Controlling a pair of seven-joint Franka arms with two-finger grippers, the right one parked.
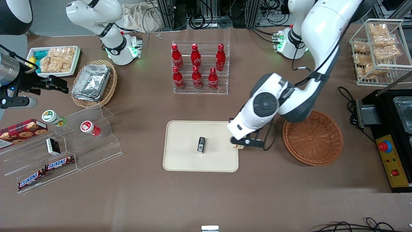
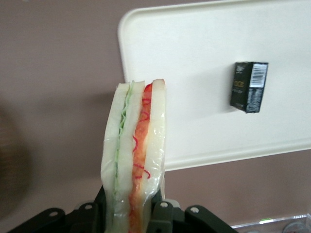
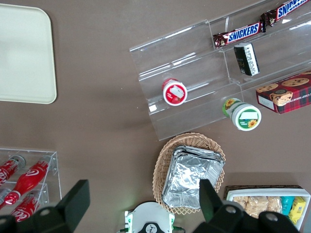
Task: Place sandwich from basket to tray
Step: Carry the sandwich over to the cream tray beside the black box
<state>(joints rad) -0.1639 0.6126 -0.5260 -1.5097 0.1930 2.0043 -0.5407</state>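
Note:
My left gripper (image 1: 237,145) (image 2: 132,213) is shut on the sandwich (image 2: 133,160), a wrapped white wedge with green and orange-red filling held upright between the jaws. In the front view only a sliver of the sandwich (image 1: 236,147) shows under the wrist. The gripper hangs over the edge of the cream tray (image 1: 183,159) (image 2: 194,58) that faces the round reddish-brown basket (image 1: 313,138). Nothing lies in the basket. The tray also shows in the right wrist view (image 3: 24,53).
A small black box (image 1: 201,144) (image 2: 249,86) lies on the tray near its middle. A clear rack of red cola bottles (image 1: 199,67) stands farther from the front camera than the tray. A stepped clear shelf with snacks (image 1: 61,151) lies toward the parked arm's end.

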